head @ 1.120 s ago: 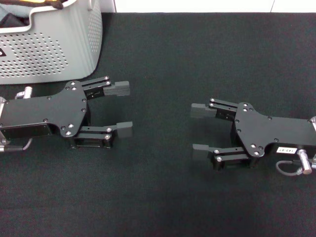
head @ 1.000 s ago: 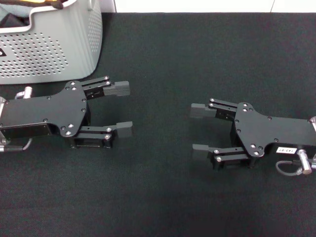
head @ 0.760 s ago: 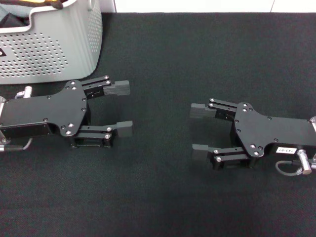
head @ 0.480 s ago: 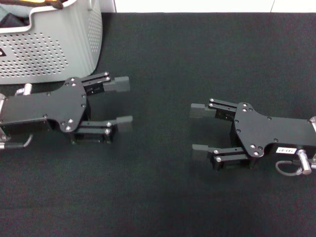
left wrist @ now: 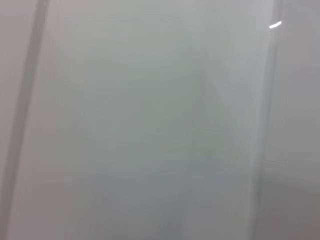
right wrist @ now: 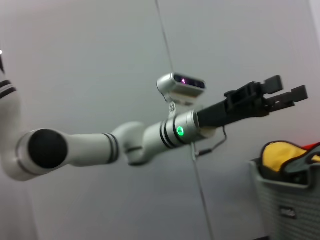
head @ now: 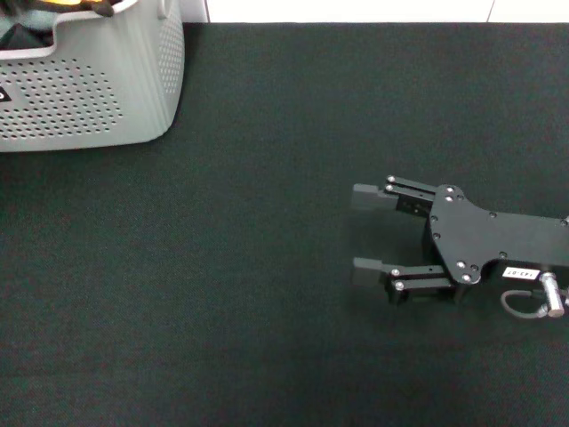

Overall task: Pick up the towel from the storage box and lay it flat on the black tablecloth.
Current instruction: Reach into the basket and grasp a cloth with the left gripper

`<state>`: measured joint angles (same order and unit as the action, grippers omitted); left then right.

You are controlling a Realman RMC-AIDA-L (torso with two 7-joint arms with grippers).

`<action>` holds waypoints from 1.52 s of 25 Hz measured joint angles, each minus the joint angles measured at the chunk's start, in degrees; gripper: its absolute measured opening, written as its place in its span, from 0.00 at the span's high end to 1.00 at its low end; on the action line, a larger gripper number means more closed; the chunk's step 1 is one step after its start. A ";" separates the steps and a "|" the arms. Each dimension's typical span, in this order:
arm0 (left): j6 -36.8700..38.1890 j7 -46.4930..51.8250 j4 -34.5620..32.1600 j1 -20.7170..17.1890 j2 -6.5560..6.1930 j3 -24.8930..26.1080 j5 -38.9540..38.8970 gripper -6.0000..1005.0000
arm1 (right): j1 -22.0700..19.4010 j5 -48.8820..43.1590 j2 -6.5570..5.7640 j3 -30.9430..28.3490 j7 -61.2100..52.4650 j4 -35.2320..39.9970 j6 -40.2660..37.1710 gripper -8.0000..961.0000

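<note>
The light grey storage box (head: 89, 98) stands at the far left corner of the black tablecloth (head: 249, 294). The towel lies bunched inside it; a yellow and dark edge (head: 67, 4) shows at the rim. The right wrist view shows the towel's yellow face (right wrist: 280, 154) heaped in the box (right wrist: 287, 210). My left gripper (right wrist: 286, 88) is out of the head view; the right wrist view shows it raised in the air above the box, fingers apart and empty. My right gripper (head: 363, 233) hovers open and empty above the cloth at the right.
A white strip (head: 356, 9) runs along the cloth's far edge. The left wrist view shows only a pale wall (left wrist: 150, 120). My left arm (right wrist: 125, 145) stretches across the right wrist view.
My left gripper has moved from over the cloth and left the head view, rising above the box. My right gripper has shifted slightly to the right.
</note>
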<state>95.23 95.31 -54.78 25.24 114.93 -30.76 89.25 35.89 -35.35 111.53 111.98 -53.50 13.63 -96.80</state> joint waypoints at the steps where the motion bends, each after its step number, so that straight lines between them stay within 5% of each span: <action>1: -1.88 2.00 -3.36 -0.17 0.42 -0.10 0.92 0.14 | -0.37 -0.06 0.00 -0.51 0.34 -0.10 0.05 0.11; 6: -13.40 14.68 -18.51 -0.18 1.84 -0.21 11.50 0.14 | -1.94 -0.25 0.00 -2.00 1.93 -0.21 0.48 0.11; 17: -15.60 38.14 -33.22 3.63 1.37 -3.84 45.96 0.23 | -2.57 -0.15 -0.35 -3.31 2.20 -0.27 3.99 0.12; 24: -15.96 42.13 -31.05 6.62 0.46 -4.74 54.40 0.25 | -2.53 -0.17 -0.29 -3.35 2.34 -0.28 4.10 0.13; 38: -21.99 42.51 -16.26 10.89 -2.30 -4.42 56.73 0.29 | -4.47 0.23 -0.19 -3.62 3.54 -0.28 4.09 0.13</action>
<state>73.24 137.82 -71.03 36.13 112.63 -35.18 145.98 31.42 -35.11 111.34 108.36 -49.96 13.36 -92.71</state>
